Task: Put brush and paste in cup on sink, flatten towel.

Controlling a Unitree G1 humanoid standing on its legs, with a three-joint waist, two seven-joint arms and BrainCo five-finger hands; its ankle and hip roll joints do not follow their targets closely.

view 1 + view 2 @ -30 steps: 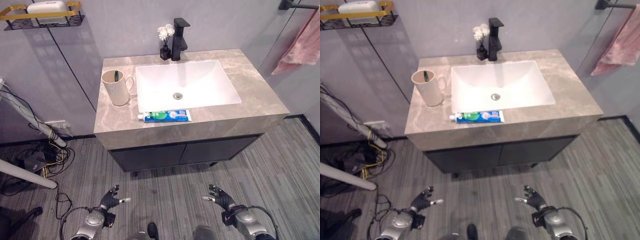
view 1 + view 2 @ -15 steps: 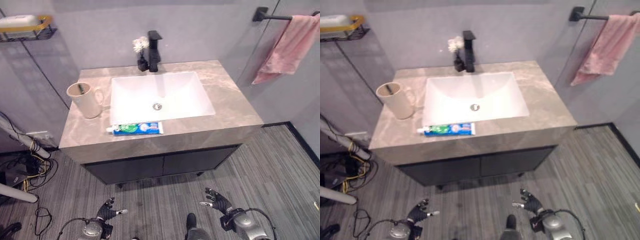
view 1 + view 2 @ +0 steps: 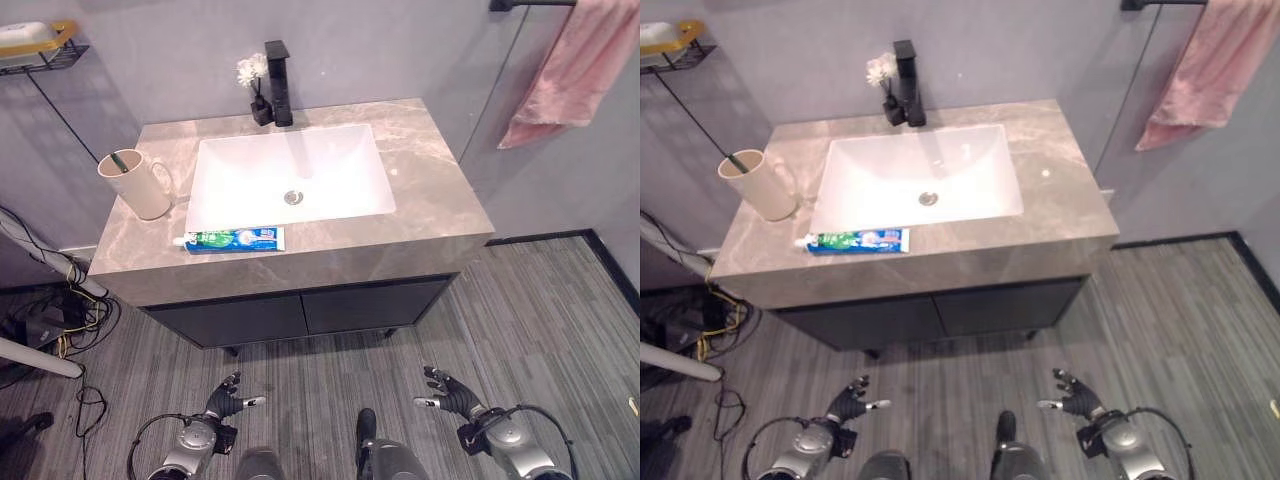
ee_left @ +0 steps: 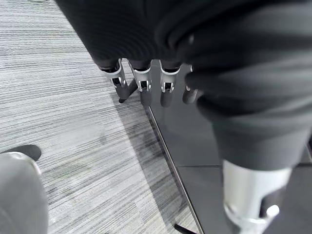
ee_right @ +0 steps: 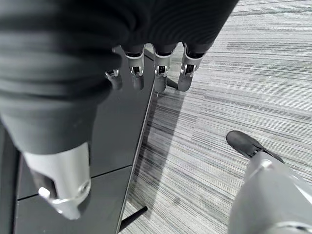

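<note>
Hands low at frame bottom, both empty: left hand [image 3: 228, 396] and right hand [image 3: 450, 392] with fingers relaxed. Judged step: approach, paste next; reach must rise to worktop [image 3: 430, 190]. Count: one paste tube [image 3: 232, 239] at front edge, one cup [image 3: 140, 184] centre-left holding one brush [image 3: 118, 161], one towel [image 3: 555, 70] bunched upper right.

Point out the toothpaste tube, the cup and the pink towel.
toothpaste tube [image 3: 235, 239], left eye view, middle of its body
cup [image 3: 141, 190], left eye view, its outer wall
pink towel [image 3: 560, 70], left eye view, hanging cloth's middle
</note>
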